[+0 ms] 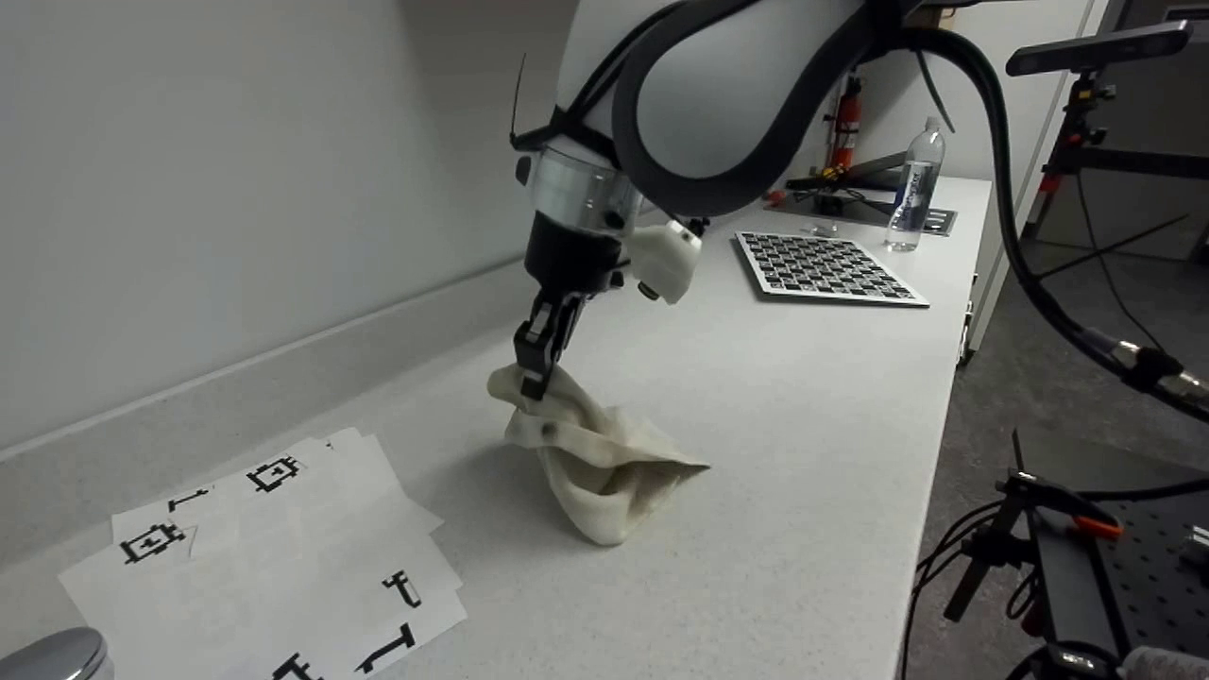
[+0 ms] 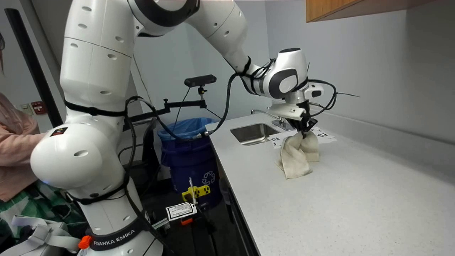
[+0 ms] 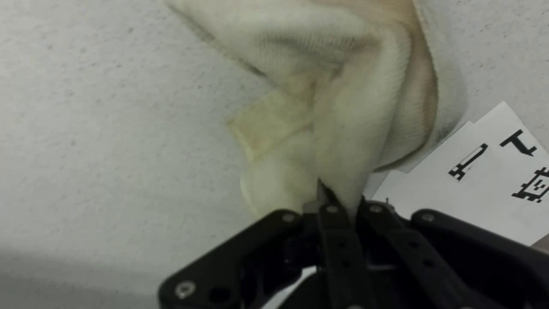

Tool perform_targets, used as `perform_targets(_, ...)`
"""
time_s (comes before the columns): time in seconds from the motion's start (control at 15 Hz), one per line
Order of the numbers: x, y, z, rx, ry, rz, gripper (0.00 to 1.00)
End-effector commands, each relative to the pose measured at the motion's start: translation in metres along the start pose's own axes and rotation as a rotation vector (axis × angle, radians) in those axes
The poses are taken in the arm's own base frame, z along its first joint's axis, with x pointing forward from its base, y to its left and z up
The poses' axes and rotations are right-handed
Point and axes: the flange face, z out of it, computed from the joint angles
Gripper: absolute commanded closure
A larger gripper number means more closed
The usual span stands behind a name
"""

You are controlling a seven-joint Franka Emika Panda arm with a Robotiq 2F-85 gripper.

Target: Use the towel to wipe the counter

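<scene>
- A Robotiq gripper [image 3: 351, 209] clamps a cream towel [image 1: 604, 451] over the speckled countertop [image 1: 803, 453], near printed sheets [image 1: 274, 567]
- A blue bag [image 2: 186, 126] lines a recycling bin [image 2: 190, 160] near a steel sink [image 2: 261, 131]
- A labeled clear plastic bottle [image 1: 914, 194] stands upright, its contents unclear

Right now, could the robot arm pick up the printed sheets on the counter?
Probably not: the gripper is shut on the towel, so it would likely need to let go first. The printed sheets otherwise look reachable, lying on the counter beside the towel.
</scene>
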Motion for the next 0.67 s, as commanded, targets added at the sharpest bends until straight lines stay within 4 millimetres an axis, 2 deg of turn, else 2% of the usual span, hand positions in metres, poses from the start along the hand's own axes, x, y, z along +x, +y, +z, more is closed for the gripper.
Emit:
perform_targets(0.0,0.01,0.011,-0.047,-0.125,0.008,-0.072,0.99)
perform_targets(0.27,0.025,0.016,-0.093,-0.271,0.018,-0.156,0.99)
perform_targets(0.47,0.04,0.007,-0.121,-0.341,0.032,-0.199,0.99)
perform_targets(0.6,0.045,-0.002,-0.13,-0.371,0.04,-0.223,0.99)
